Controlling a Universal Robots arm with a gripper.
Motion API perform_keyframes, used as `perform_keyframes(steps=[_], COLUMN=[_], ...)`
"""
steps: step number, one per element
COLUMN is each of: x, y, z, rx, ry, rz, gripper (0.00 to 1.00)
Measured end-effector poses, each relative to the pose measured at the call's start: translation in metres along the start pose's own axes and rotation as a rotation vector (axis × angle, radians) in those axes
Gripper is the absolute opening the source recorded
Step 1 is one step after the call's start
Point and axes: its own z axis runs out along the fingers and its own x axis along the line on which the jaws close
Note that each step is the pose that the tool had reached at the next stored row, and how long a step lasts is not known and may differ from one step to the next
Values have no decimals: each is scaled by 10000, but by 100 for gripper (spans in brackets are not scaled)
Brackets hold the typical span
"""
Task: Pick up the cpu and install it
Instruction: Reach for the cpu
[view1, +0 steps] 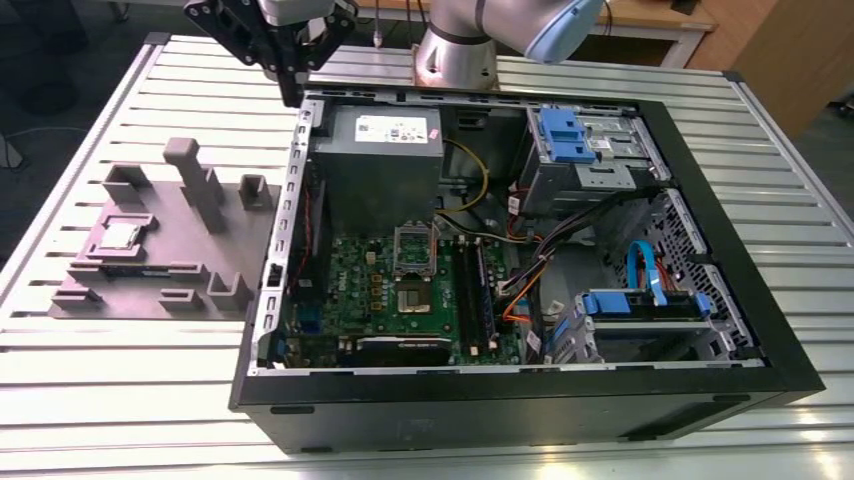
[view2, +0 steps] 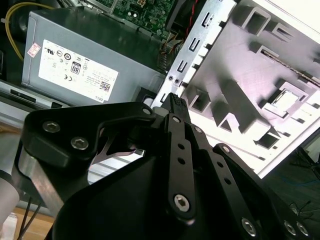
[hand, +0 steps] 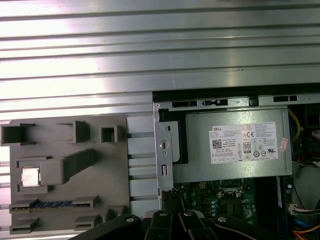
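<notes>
The hand (view2: 172, 100), pressed together and empty, hangs by the case (view1: 534, 400) corner near the white-labelled power supply (hand: 230, 150). The cpu (hand: 31, 176) lies well apart in a grey holder (hand: 107, 175).

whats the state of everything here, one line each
cpu: seated in the grey holder, not picked up
claw: shut, holding nothing
computer case: lying flat, side open
cpu socket: looks empty, cover flipped open
</notes>
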Motion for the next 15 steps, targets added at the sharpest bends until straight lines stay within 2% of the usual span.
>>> perform_keyframes(steps=[15], x=[31], y=[-2], z=[-1], rx=[0], ry=[0], rz=[0], gripper=[10])
